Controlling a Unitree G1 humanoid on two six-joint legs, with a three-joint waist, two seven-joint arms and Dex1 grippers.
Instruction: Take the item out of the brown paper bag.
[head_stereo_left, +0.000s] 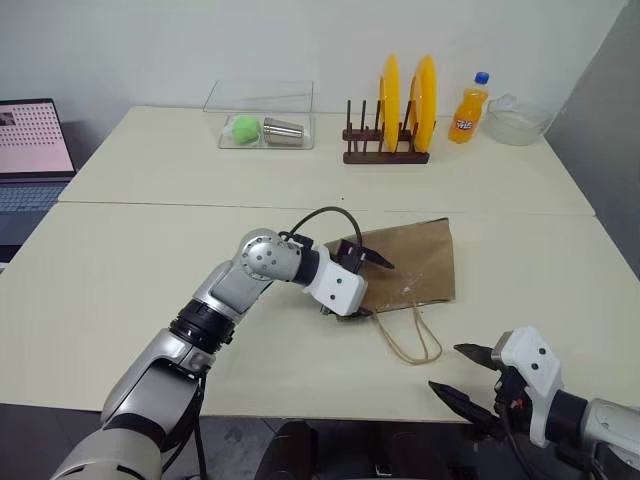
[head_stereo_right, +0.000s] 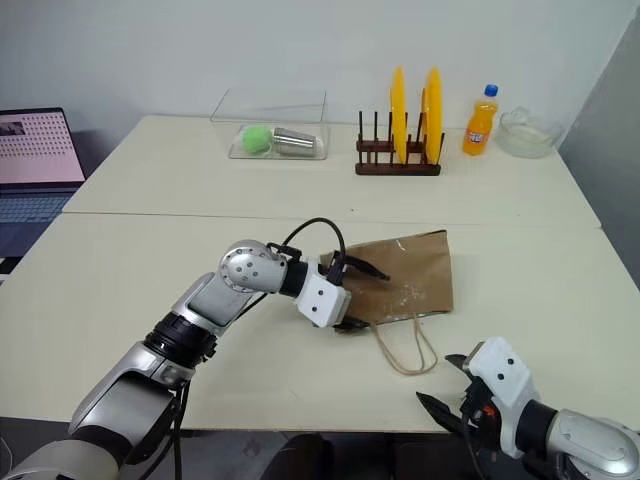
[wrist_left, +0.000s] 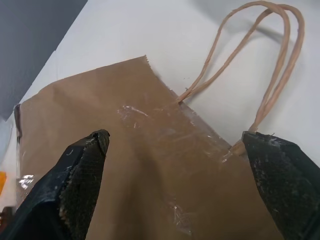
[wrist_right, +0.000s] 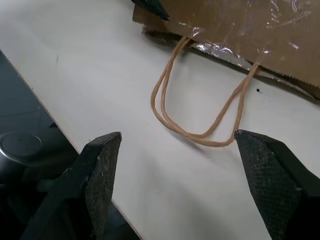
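- Left gripper (head_stereo_left: 360, 285), jaws wide open, sits over the bag's left edge near the mouth; my read is it's there to pin or spread the paper.
- Brown paper bag (head_stereo_left: 415, 262) lies flat mid-surface, mouth and handles (head_stereo_left: 410, 340) toward 6 o'clock.
- Item can't be seen, presumably inside.
- Right gripper (head_stereo_left: 470, 378), jaws open and empty, waits at 5 o'clock of the bag, facing the handles.
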